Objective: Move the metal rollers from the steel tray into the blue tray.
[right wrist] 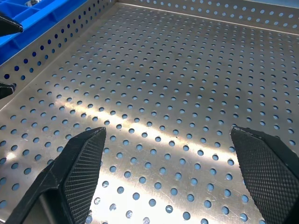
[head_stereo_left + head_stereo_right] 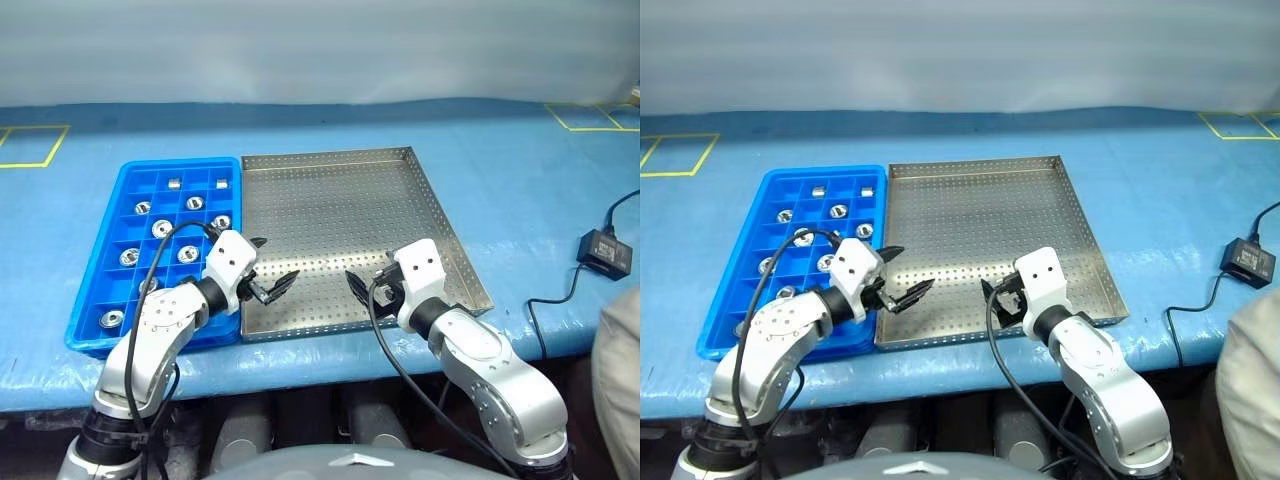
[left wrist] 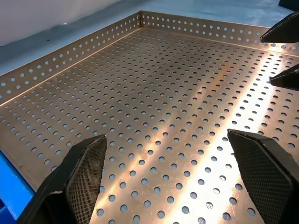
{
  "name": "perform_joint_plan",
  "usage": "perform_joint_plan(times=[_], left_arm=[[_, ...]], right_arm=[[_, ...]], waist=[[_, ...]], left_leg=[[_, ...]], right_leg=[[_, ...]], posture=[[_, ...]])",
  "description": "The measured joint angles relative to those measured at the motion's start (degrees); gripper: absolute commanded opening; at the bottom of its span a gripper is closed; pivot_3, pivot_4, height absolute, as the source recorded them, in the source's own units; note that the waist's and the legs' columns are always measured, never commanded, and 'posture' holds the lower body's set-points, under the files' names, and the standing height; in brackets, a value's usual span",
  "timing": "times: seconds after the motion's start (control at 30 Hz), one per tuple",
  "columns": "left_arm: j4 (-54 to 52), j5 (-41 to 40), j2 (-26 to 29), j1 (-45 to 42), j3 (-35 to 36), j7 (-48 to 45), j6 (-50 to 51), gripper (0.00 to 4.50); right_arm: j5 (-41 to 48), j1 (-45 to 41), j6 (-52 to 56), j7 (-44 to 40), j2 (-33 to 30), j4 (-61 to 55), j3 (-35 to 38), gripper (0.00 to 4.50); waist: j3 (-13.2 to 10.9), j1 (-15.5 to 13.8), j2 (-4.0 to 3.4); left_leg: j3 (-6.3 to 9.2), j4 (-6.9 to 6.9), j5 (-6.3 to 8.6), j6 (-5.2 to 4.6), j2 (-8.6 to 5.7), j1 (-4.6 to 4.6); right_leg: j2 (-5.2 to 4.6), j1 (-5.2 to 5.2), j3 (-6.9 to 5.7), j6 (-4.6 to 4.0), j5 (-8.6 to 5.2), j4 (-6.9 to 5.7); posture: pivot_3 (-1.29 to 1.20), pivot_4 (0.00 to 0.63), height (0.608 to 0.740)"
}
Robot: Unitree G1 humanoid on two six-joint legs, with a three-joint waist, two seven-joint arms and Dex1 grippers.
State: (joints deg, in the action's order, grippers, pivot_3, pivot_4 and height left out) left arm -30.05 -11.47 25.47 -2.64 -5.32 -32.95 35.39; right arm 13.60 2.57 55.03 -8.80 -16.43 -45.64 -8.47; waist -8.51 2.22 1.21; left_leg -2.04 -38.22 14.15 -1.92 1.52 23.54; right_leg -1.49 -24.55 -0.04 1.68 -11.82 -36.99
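Note:
The blue tray (image 2: 94,262) lies at the left, with several metal rollers (image 2: 161,227) sitting singly in its square compartments. Beside it on the right is the steel tray (image 2: 340,215), whose perforated floor is bare. My left gripper (image 2: 277,257) hangs open over the steel tray's near left corner, pointing right, with nothing between its fingers (image 3: 84,172). Over the near right part of the same tray, my right gripper (image 2: 365,272) is open and empty, pointing left. In the right wrist view its fingers (image 1: 79,163) stand wide apart above the holes.
A black power adapter (image 2: 605,248) with its cable lies on the blue table cover at the right. Yellow tape squares (image 2: 35,145) mark the far corners. A beige cloth shape (image 2: 620,370) shows at the right edge.

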Motion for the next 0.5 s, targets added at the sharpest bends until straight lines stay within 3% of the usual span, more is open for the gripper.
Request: perform_joint_plan(times=[0.5], left_arm=[[0.0,-0.5,1.2,0.9,0.4,0.4,-0.1,4.48]], right_arm=[[-0.3,-2.4,0.0,-0.9,-0.9,0.2,-1.2,4.5]], waist=[[0.0,-0.2,0.0]], left_leg=[[0.0,0.0,0.0,0.0,0.0,-0.01]], right_leg=[[0.0,0.01,0.0,0.0,0.0,-0.01]], posture=[[-0.06,0.15,0.74]])
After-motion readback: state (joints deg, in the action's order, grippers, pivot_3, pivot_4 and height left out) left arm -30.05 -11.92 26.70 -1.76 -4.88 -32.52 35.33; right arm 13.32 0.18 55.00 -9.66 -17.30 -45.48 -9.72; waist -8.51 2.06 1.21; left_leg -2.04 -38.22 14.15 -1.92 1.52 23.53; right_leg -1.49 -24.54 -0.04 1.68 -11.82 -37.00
